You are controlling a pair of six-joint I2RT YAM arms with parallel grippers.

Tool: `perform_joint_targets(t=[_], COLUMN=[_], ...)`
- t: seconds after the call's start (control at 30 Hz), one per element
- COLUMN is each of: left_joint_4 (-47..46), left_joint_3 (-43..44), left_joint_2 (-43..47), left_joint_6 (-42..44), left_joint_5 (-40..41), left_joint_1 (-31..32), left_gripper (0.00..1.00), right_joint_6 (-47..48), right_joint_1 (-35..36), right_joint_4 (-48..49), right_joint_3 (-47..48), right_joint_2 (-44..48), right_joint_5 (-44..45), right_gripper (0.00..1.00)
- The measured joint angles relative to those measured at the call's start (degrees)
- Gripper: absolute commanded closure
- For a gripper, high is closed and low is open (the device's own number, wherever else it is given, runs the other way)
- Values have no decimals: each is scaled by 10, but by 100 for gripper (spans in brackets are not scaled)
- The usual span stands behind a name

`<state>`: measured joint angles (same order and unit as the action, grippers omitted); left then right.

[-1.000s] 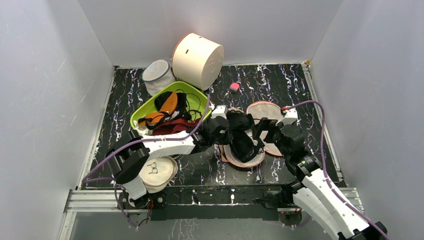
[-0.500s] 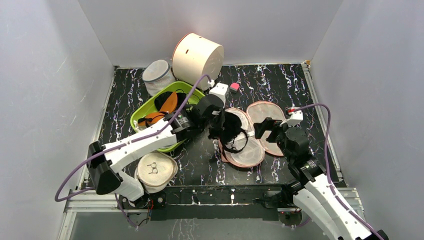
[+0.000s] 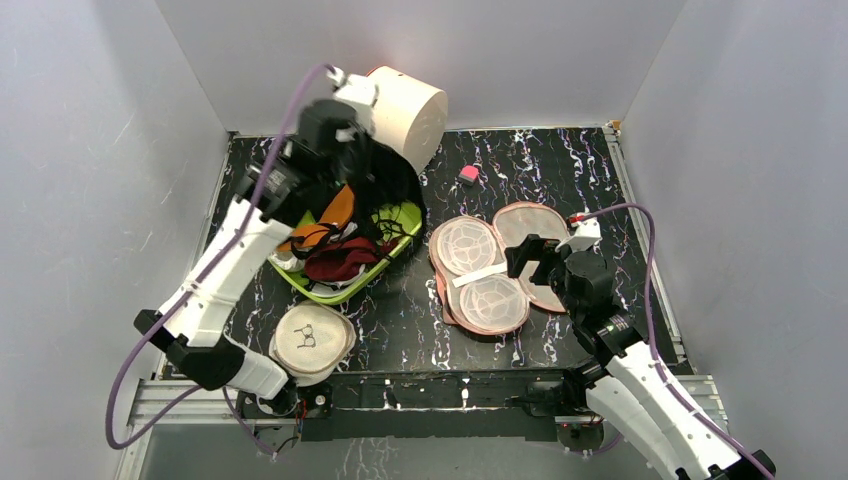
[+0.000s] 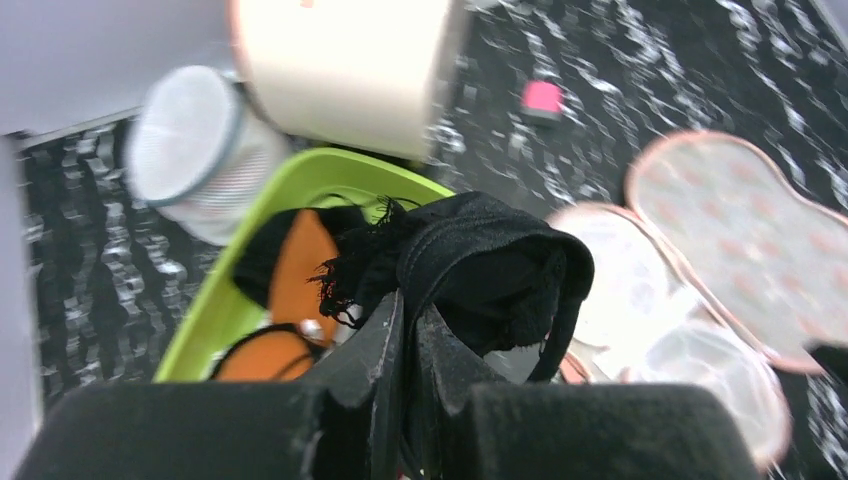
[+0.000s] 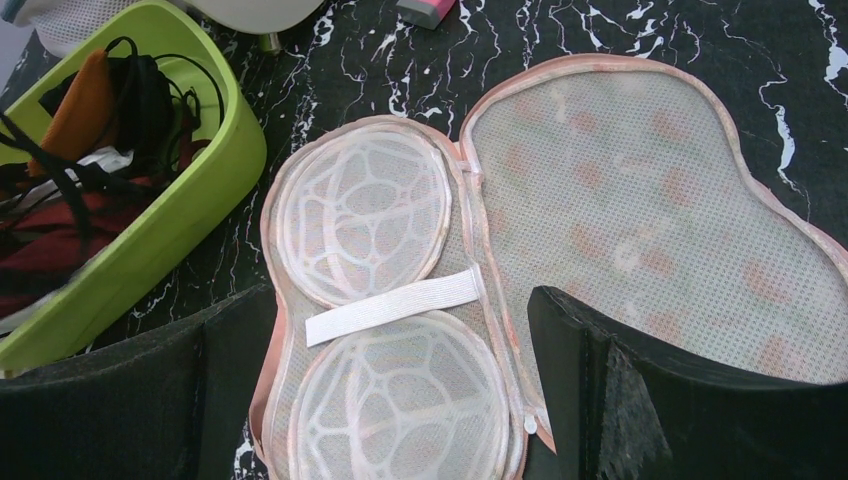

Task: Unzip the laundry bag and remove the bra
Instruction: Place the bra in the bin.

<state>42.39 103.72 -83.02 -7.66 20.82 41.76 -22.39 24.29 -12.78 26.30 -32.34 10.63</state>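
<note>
Above the basket (image 4: 300,190), the left gripper (image 4: 408,315) clenches the black bra (image 4: 490,255). The right gripper (image 5: 400,310) gapes wide over the unzipped laundry bag (image 5: 640,200).

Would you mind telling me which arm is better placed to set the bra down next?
Left: its hand is shut on the bra above the bin. The right hand is open and empty by the bag.

A lab test cell: plain grey walls (image 3: 90,150) around a marbled table (image 3: 540,160) with aluminium rails (image 3: 450,388).
</note>
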Motion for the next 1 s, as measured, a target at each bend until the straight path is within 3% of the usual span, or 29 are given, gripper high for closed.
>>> perform_joint_targets(t=[0.17,0.3,0.8,1.0], left_joint_4=[17,5,-103,-141], left_joint_3=[66,40,-295,-365], left_joint_2=[-35,-58,0,18], left_joint_6=[28,26,-73,-102], left_joint_5=[-66,-113,-191,-202], left_joint_1=[-120,-167,-202,-231], left_gripper=[100,100,100,100], right_joint_6=[0,0,0,0], right_joint_1=[0,0,0,0], right_joint_4=[0,0,3,6], right_joint_3=[0,0,0,0], right_joint_2=[-3,-4,-18,-19], right_joint_5=[0,0,0,0], right_gripper=[2,2,2,2])
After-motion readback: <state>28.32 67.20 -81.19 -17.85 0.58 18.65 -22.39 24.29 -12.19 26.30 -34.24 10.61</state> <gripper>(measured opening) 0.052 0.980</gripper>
